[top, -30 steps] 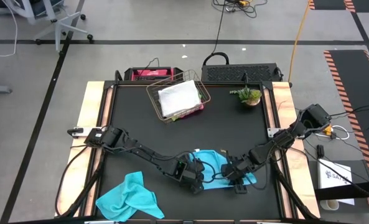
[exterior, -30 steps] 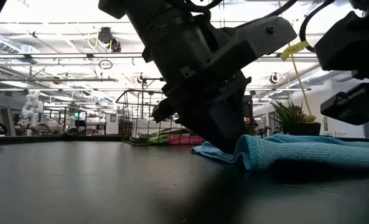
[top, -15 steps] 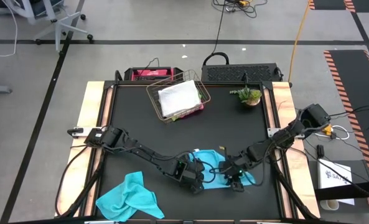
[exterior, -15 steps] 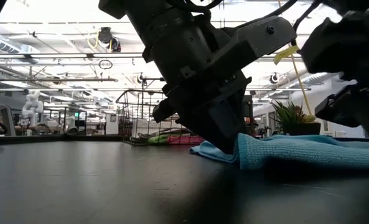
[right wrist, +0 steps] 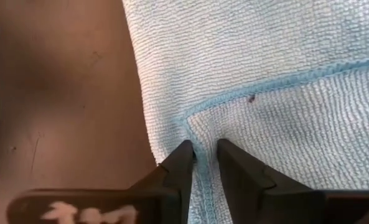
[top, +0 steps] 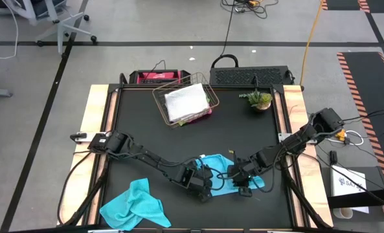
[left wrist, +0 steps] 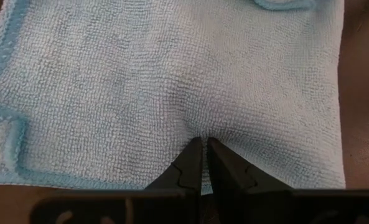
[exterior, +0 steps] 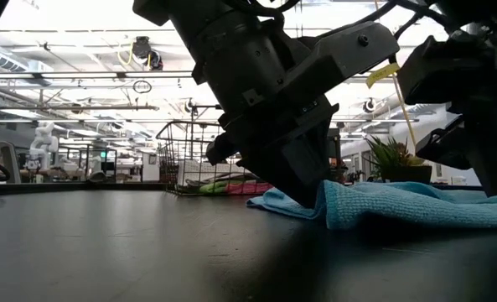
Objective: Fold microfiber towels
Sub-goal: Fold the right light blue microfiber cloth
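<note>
A turquoise towel (top: 219, 168) lies flat on the black table near its front edge, between my two grippers; it also shows in the low view (exterior: 399, 205). My left gripper (top: 203, 183) is shut on the towel's left part (left wrist: 172, 74). My right gripper (top: 241, 186) is closing on its right part (right wrist: 265, 50), where a hemmed edge lies over another layer. A second turquoise towel (top: 135, 204) lies crumpled at the front left. A copper wire basket (top: 204, 87) at the back holds a light grey towel (top: 186, 101) on top of pink and green cloth. My left gripper pinches a small pucker of the towel's top surface (left wrist: 201, 127) between its two fingertips, coming from above. The cloth wrinkles toward the tips, and the rest lies flat on the table. My right gripper is closing on the towel's hemmed edge near a corner (right wrist: 200, 134) with its two fingers, slanting down from the table's right. How many layers lie between them cannot be told. The cloth rises a little at the fingers (exterior: 483, 200).
A small potted plant (top: 259, 99) stands at the back right. A black box (top: 250, 76) and a red case (top: 156, 77) sit behind the table's far edge. Bare black table (top: 146, 129) stretches between the basket and the towels.
My right gripper has gone toward the table's left, closer to my left gripper, drawing the towel's right part along with it. The towel's right end now reaches less far right. My left gripper has kept still.
</note>
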### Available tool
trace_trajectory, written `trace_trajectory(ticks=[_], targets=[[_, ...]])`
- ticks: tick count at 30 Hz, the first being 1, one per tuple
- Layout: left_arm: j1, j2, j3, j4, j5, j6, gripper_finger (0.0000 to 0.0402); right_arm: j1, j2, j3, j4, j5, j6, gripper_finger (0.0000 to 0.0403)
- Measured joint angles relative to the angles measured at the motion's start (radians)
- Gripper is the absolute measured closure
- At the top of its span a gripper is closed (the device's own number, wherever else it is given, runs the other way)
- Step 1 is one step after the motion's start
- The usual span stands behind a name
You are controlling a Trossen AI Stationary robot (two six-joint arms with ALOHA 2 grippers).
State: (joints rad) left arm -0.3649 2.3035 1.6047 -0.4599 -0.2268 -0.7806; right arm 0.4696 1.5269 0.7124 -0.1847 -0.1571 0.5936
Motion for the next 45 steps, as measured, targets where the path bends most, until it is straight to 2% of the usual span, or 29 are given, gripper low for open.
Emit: trace_trajectory(ticks=[5,11,19,24,29,34,39,43,45], targets=[[0.0,0.0,0.0,0.0,0.0,0.012,0.0371,0.018,0.0,0.0,-0.007,0.007,0.0,0.0353],[0.0,0.0,0.0,0.0,0.0,0.012,0.0371,0.023,-0.013,0.0,0.036,-0.025,0.089,0.0395],[0.0,0.0,0.0,0.001,0.001,0.015,0.0371,-0.005,-0.154,0.0,0.046,-0.019,0.146,0.0399],[0.0,0.0,0.0,0.0,0.001,0.019,0.0371,-0.028,-0.258,0.0,-0.054,0.099,0.14,0.0401],[-0.015,0.0,0.0,-0.011,-0.016,0.063,0.0371,-0.05,-0.314,0.0,-0.192,0.134,0.128,0.0401],[-0.028,-0.048,-0.007,-0.074,-0.085,0.111,0.0371,-0.052,-0.323,0.0,-0.272,0.14,0.103,0.0402],[-0.006,-0.087,-0.011,-0.184,-0.145,0.171,0.0371,-0.055,-0.323,0.0,-0.354,0.24,0.051,0.0402],[0.008,-0.089,-0.01,-0.233,-0.139,0.178,0.0371,-0.073,-0.323,0.0,-0.387,0.336,0.048,0.0402],[0.009,-0.09,-0.01,-0.234,-0.14,0.178,0.0371,-0.087,-0.323,0.0,-0.388,0.345,0.048,0.0402]])
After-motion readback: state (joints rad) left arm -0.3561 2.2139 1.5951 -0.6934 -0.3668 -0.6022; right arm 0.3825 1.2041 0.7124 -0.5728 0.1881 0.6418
